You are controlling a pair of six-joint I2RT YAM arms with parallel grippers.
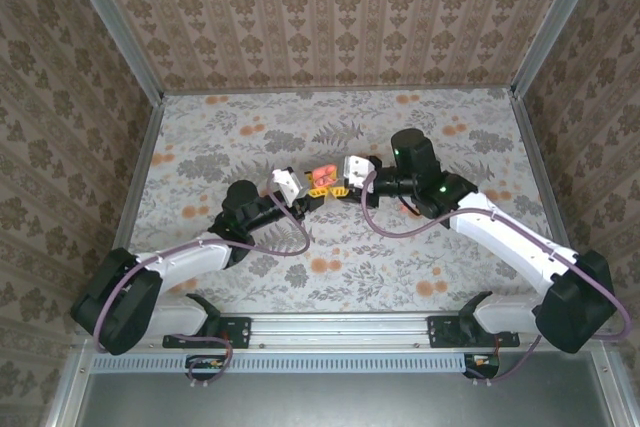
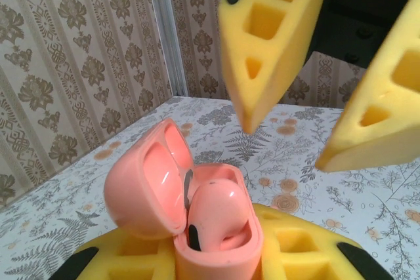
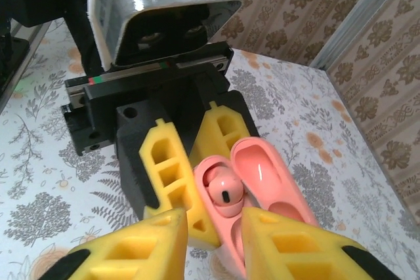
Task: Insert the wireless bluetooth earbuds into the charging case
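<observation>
The pink charging case (image 2: 216,257) sits upright between the yellow foam fingers (image 2: 302,247) of my left gripper (image 1: 316,192), which is shut on it. Its lid (image 2: 141,188) is swung open towards the back. One glossy pink earbud (image 2: 220,211) sits in a socket of the case, also seen from the right wrist as the earbud (image 3: 225,191) beside the open lid (image 3: 262,168). The socket nearer my right gripper is a bare pink hollow. My right gripper (image 3: 215,222) hovers just over the case, its fingers (image 2: 269,37) apart with nothing between them.
Both grippers meet above the middle of the floral table (image 1: 330,267). Wallpapered walls (image 1: 330,17) with metal corner posts (image 1: 115,27) close in the back and sides. The arms' base rail (image 1: 340,327) runs along the near edge.
</observation>
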